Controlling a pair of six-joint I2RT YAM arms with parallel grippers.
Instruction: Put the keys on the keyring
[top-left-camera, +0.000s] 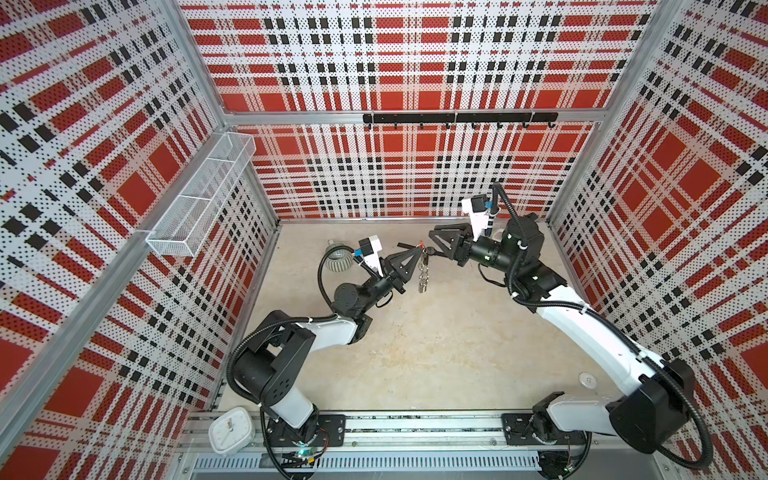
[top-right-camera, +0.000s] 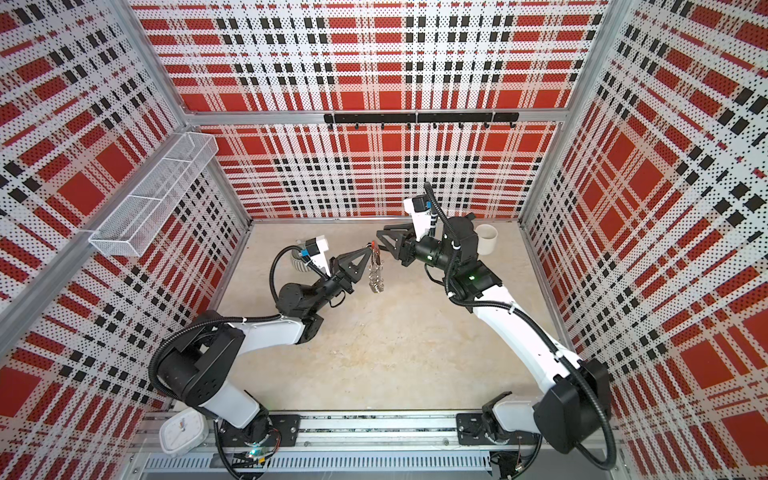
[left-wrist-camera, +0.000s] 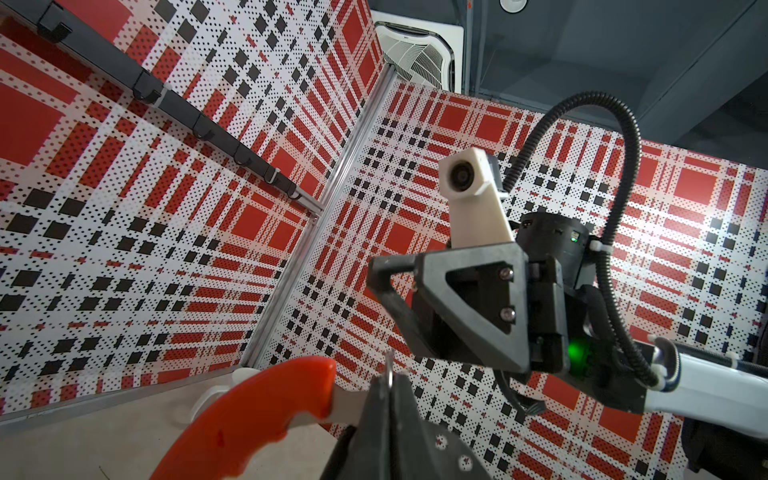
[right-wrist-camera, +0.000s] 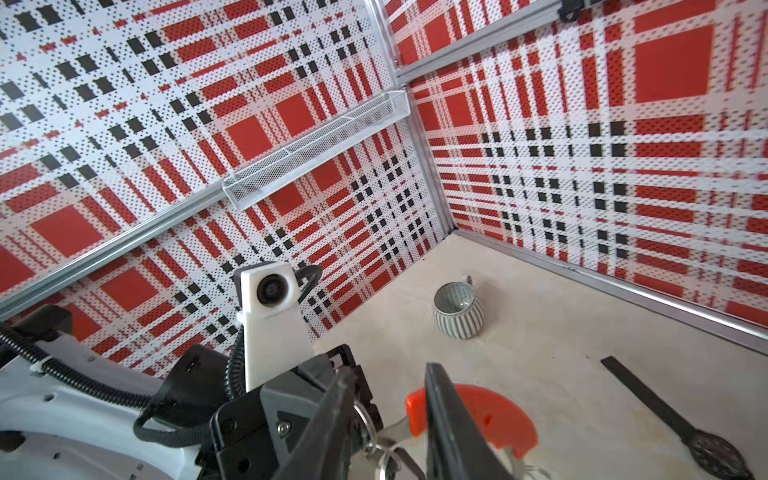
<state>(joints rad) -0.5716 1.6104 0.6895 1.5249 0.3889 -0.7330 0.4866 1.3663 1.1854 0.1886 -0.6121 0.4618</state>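
Left hand (left-wrist-camera: 388, 380) pinches keyring (left-wrist-camera: 257, 411); right wrist view adds wristwatch (right-wrist-camera: 665, 411) and mug (right-wrist-camera: 459, 316)

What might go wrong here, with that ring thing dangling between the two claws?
The left gripper pinches the keyring by one edge in mid-air; a nudge from the open right gripper might twist it loose. The two grippers sit close, so they may collide.

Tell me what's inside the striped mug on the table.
Nothing shows inside the striped mug: only its bare pale inner wall. Its near wall hides the bottom, so something small could lie there.
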